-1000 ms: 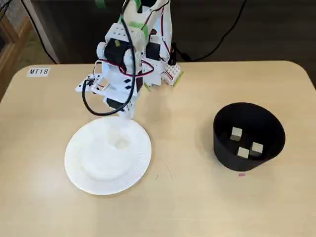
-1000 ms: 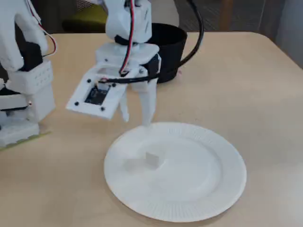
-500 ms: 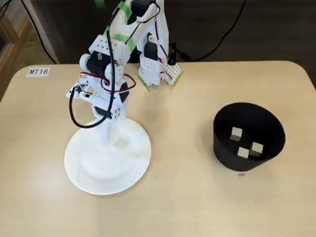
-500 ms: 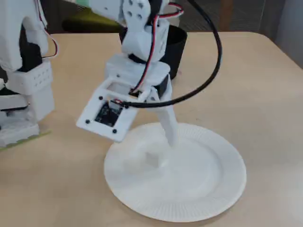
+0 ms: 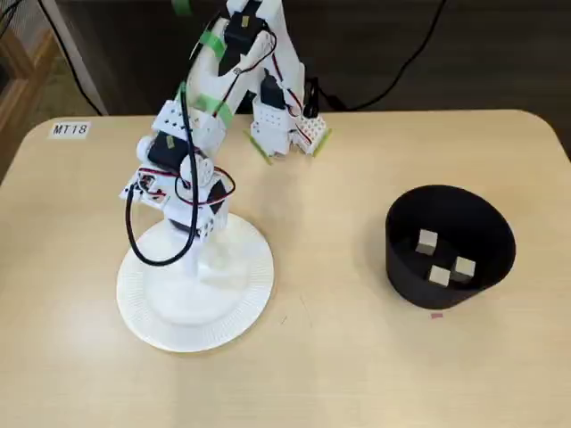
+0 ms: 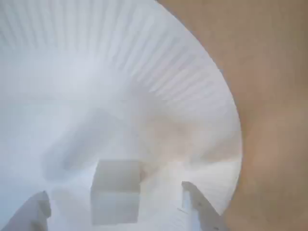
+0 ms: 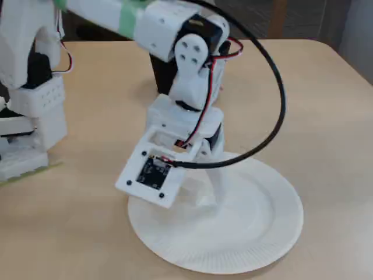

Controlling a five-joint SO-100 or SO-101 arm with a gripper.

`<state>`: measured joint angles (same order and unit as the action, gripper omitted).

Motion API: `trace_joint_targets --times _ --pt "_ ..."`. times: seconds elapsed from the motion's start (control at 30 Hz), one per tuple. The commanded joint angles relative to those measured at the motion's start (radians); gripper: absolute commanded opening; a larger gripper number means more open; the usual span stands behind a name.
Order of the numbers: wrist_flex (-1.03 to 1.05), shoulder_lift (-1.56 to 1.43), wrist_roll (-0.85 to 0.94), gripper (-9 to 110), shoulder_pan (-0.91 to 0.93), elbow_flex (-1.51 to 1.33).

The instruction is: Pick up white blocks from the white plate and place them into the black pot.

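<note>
Ribbed paper plate [image 6: 192,72] | cream cube [image 6: 115,192] between parted jaws [image 6: 115,209] | matte black pot [image 5: 451,245]

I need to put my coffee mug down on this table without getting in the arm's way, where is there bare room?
In a fixed view, bare tabletop lies between the white plate and the black pot, and along the near edge. It is crowded at the plate, where the gripper straddles a white block, and around the arm's base.
</note>
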<state>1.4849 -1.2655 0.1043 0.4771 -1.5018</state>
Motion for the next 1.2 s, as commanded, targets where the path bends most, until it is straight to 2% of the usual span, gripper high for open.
trace_joint_targets --times 0.0,0.07,0.27,0.43,0.5,0.77,1.07,1.17 --pt "-0.077 0.003 -0.025 14 0.003 0.038" --pt "-0.115 0.006 -0.051 -2 0.003 0.046" --pt "-0.261 -0.207 -0.025 -2 -0.008 0.026" --pt "-0.623 -0.551 -0.129 -2 -0.044 -0.149" --pt "-0.75 -0.66 -0.164 -2 -0.1 -0.216" --pt "-1.008 -0.854 -0.278 -2 -0.387 -0.298" --pt "-1.272 -0.971 -0.202 -2 -0.716 -0.529" --pt "-1.279 -0.996 -0.144 -2 -0.83 -0.589"
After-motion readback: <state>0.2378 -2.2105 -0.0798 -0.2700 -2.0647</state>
